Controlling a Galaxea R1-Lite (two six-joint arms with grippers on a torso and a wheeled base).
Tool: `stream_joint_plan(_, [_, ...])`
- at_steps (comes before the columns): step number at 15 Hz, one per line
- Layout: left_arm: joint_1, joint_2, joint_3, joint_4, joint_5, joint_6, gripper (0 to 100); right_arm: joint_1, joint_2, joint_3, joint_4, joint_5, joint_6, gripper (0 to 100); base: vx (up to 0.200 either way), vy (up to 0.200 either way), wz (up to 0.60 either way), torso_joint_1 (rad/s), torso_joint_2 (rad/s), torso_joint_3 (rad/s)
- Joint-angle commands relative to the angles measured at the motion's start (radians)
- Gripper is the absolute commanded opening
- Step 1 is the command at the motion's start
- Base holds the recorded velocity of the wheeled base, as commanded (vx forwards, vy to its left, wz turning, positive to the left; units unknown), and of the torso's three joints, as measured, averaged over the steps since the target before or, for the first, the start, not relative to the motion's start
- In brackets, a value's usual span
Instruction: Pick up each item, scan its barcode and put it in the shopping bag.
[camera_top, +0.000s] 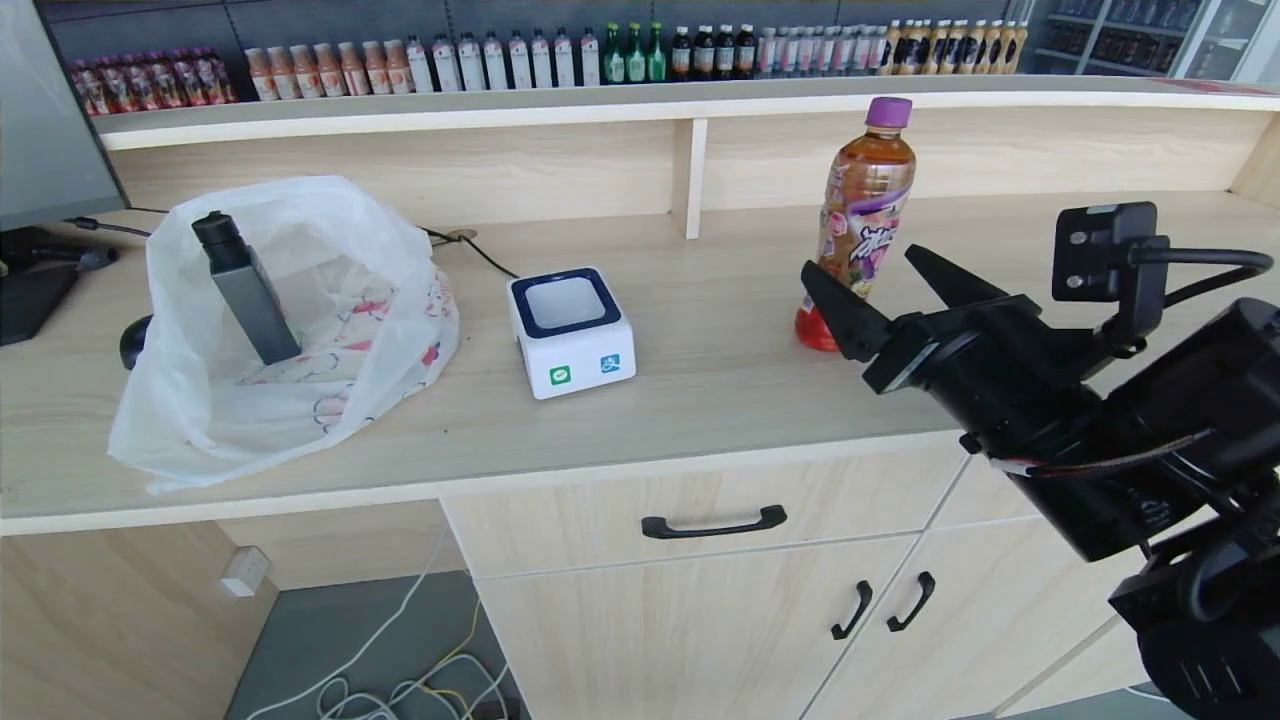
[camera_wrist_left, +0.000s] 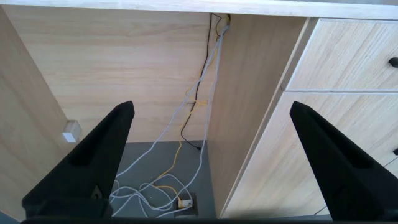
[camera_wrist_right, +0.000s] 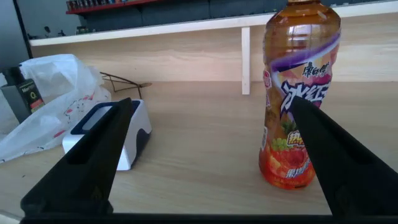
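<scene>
An orange drink bottle (camera_top: 862, 215) with a purple cap stands upright on the wooden counter, right of centre. My right gripper (camera_top: 890, 285) is open just in front of the bottle, its fingers pointing at it, one fingertip overlapping the bottle's base. In the right wrist view the bottle (camera_wrist_right: 298, 93) stands close ahead, beside one finger. A white barcode scanner (camera_top: 570, 330) sits mid-counter. The white plastic shopping bag (camera_top: 290, 320) lies open at the left with a dark grey bottle (camera_top: 243, 287) inside. My left gripper (camera_wrist_left: 211, 155) is open below the counter, facing cables.
A monitor edge and dark items (camera_top: 40, 270) stand at the counter's far left. A raised shelf (camera_top: 690, 110) with a divider backs the counter. Drawers and cupboard doors (camera_top: 715, 523) are below. Loose cables (camera_wrist_left: 168, 186) lie on the floor under the counter.
</scene>
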Motion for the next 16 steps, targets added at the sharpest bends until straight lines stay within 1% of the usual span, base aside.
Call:
stream_joint_plan(1, [0.0,0.0,0.0,0.0,0.0,0.002,100,0.002,0.007,0.028,0.001,0.002,-0.002,100,0.0,0.0,0.0,0.0,0.0,0.0])
stream_joint_plan(3, [0.0,0.0,0.0,0.0,0.0,0.002,100,-0.001,-0.001,0.038,0.002,-0.003,-0.008,100,0.0,0.0,0.0,0.0,0.0,0.0])
stream_joint_plan(5, [0.0,0.0,0.0,0.0,0.0,0.002,100,-0.052,-0.001,-0.016,0.052,0.005,0.048,100,0.0,0.0,0.0,0.0,0.0,0.0])
stream_joint_plan(6, [0.0,0.0,0.0,0.0,0.0,0.002,100,-0.067,-0.003,-0.051,0.101,0.005,0.065,100,0.0,0.0,0.0,0.0,0.0,0.0])
stream_joint_plan(9, [0.0,0.0,0.0,0.0,0.0,0.002,100,-0.15,-0.024,-0.189,0.329,0.037,0.068,100,0.0,0.0,0.0,0.0,0.0,0.0])
stream_joint_plan(11, [0.0,0.0,0.0,0.0,0.0,0.002,100,-0.151,-0.05,-0.266,0.472,0.036,0.068,100,0.0,0.0,0.0,0.0,0.0,0.0])
stream_joint_plan(13, [0.0,0.0,0.0,0.0,0.0,0.002,100,-0.156,-0.05,-0.3,0.526,0.036,0.067,100,0.0,0.0,0.0,0.0,0.0,0.0])
stream_joint_plan(15, [0.0,0.0,0.0,0.0,0.0,0.002,100,-0.164,-0.036,-0.305,0.535,0.037,0.064,100,0.0,0.0,0.0,0.0,0.0,0.0])
stream_joint_plan(16, [0.0,0.0,0.0,0.0,0.0,0.002,100,-0.183,-0.021,-0.309,0.533,0.063,0.038,100,0.0,0.0,0.0,0.0,0.0,0.0])
